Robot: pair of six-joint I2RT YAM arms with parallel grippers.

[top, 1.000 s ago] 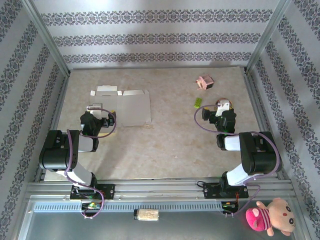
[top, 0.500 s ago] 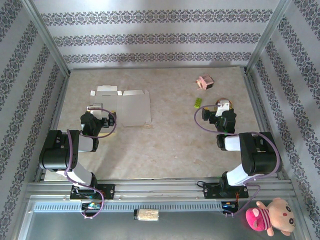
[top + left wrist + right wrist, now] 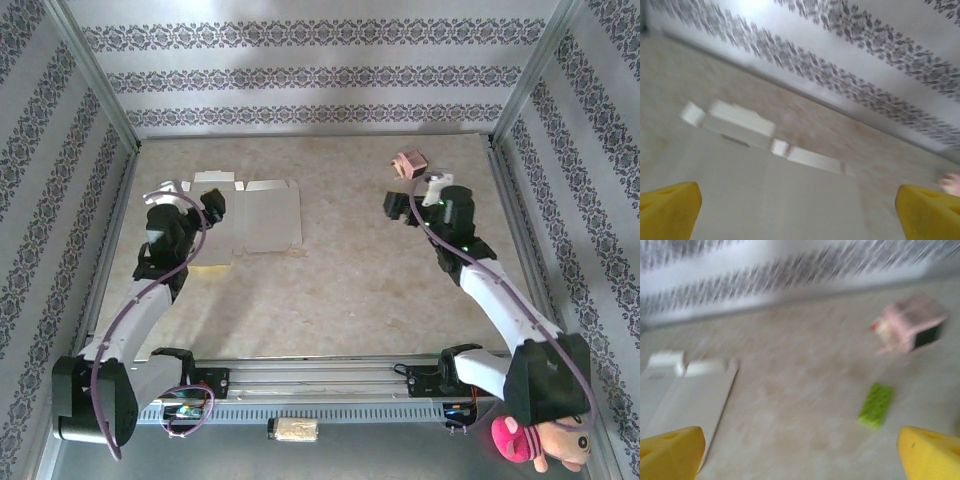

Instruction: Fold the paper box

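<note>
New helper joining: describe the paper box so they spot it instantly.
On the beige table, look far left, just ahead of the left gripper. The paper box lies flat there: a white sheet with small flaps, unlike the small pink box at right.

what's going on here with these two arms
The job is folding a paper box, which lies flat and unfolded, white side up, on the left half of the table. The left gripper is open over the left part of the blank and holds nothing. The right gripper is open too, off to the right near a small pink item and a green piece. No flap looks folded yet.
</note>
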